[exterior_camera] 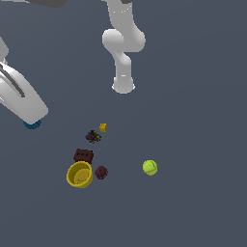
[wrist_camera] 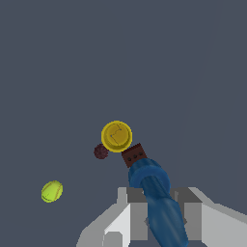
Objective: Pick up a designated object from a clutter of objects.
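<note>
Now our gripper (wrist_camera: 159, 219) squeezes the blue thing (wrist_camera: 157, 202), high above the yellow bowl (exterior_camera: 79, 174) and green ball (exterior_camera: 150, 167).

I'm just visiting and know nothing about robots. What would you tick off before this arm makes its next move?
1. Blue item sits between the end effector fingers: ok.
2. Grip firm enough to carry it: cannot tell.
3. Blue item lifted off the floor: ok.
4. Yellow bowl and dark-red brick lie apart from the end effector: ok.
5. Yellow-green ball lies away from the arm: ok.
</note>
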Available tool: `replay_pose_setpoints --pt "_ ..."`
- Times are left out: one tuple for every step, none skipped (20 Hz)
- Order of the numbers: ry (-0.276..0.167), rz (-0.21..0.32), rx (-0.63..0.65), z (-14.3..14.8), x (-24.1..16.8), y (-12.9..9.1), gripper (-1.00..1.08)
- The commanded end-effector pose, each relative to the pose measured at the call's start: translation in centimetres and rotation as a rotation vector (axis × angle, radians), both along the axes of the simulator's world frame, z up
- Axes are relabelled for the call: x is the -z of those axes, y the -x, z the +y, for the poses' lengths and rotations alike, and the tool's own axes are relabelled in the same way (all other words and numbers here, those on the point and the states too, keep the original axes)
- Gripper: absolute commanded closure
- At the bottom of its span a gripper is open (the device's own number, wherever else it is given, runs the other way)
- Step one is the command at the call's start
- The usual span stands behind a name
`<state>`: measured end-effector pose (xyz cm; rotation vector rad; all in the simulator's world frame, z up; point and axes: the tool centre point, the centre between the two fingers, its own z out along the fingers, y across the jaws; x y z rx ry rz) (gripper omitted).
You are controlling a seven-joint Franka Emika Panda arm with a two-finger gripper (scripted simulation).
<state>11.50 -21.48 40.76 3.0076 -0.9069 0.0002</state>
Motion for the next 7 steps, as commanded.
replay_pose_setpoints --pt "0.000 0.000 0.000 -0.15 -0.31 -0.16 1.08" --pt "0.000 0.000 0.000 -0.18 -0.37 -0.20 1.08" --pt "0.000 0.000 0.000 -0.21 -0.42 -0.24 1.08" --pt "0.000 0.000 0.000 -0.23 -0.46 -0.26 1.08" --pt "0.000 0.000 0.000 -0.23 -0.47 -0.28 1.08" --pt "0.000 0.000 0.000 -0.24 -0.48 -0.29 1.08" --pt "0.000 0.000 0.000 -0.27 -0.47 -0.29 1.08"
